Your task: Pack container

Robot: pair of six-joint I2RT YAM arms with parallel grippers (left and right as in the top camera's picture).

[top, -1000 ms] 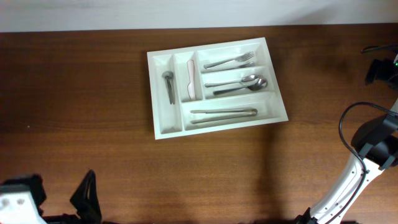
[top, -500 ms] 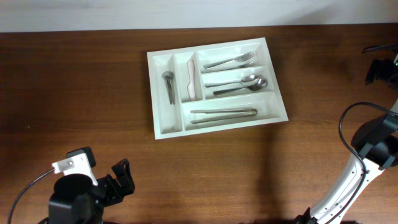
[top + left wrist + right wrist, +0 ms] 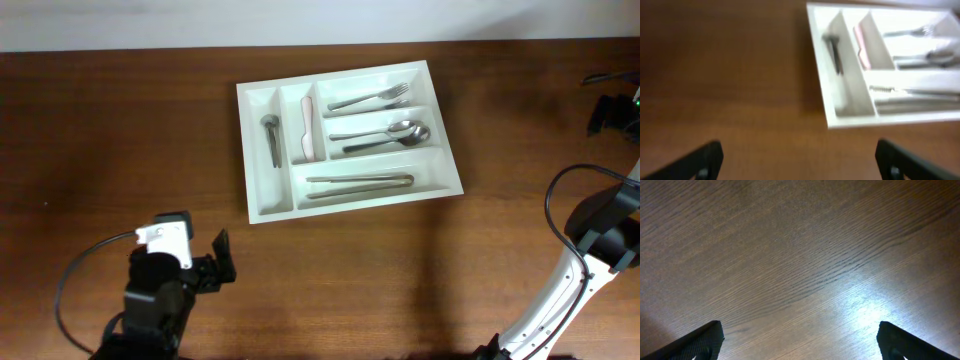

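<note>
The container is a white cutlery tray (image 3: 266, 192) at the table's far middle. Its left upright compartment holds a small dark utensil (image 3: 271, 135), and the one beside it holds a pinkish-white piece (image 3: 307, 130). The long compartments hold a fork (image 3: 370, 99), two spoons (image 3: 385, 135) and a long metal utensil (image 3: 360, 182). My left gripper (image 3: 213, 268) is open and empty over bare wood, near the front left, short of the tray. In the left wrist view the gripper (image 3: 799, 167) faces the blurred tray (image 3: 850, 97). My right gripper (image 3: 800, 345) is open and empty over bare wood.
The right arm (image 3: 600, 235) stands at the table's right edge with a black cable looped above it. My black right gripper is at the far right. A pale strip runs along the table's far edge.
My left arm has come in from the bottom left corner and moved right and forward toward the tray. The right arm and the tray have not moved.
</note>
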